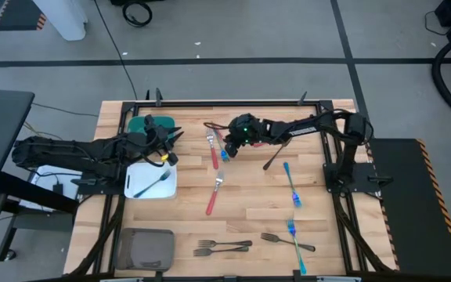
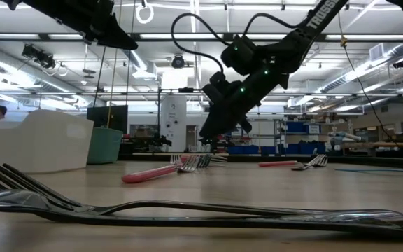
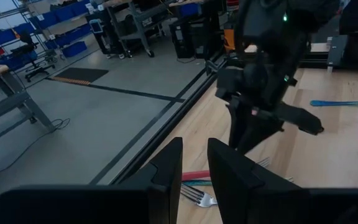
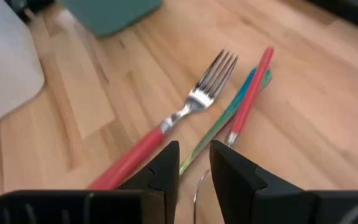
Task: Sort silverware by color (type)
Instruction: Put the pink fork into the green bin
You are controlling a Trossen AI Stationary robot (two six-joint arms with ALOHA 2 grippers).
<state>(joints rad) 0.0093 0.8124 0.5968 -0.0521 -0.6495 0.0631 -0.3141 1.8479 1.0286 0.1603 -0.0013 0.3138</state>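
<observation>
My right gripper [image 1: 228, 148] [image 4: 194, 163] hovers open by a narrow gap just above a cluster near the table's far middle: a red-handled fork [image 4: 166, 130] [image 1: 212, 150], a blue-green utensil [image 4: 224, 117] and a second red handle [image 4: 248, 93], all lying flat. The low view shows its fingertips [image 2: 208, 135] clear of the wood. My left gripper [image 1: 171, 147] [image 3: 194, 165], also narrowly open and holding nothing, waits by the right edge of the green bin, beyond the white bin [image 1: 135, 188], which has one fork [image 1: 156, 182] in it. More red, blue and grey forks lie scattered on the table.
A green bin [image 1: 141, 124] stands beyond the white one, and a grey bin [image 1: 146, 249] sits at the near left. Loose pieces: red fork [image 1: 215, 194], dark utensil [image 1: 272, 159], blue ones [image 1: 290, 184] [image 1: 296, 243], grey forks [image 1: 221, 247] [image 1: 276, 238].
</observation>
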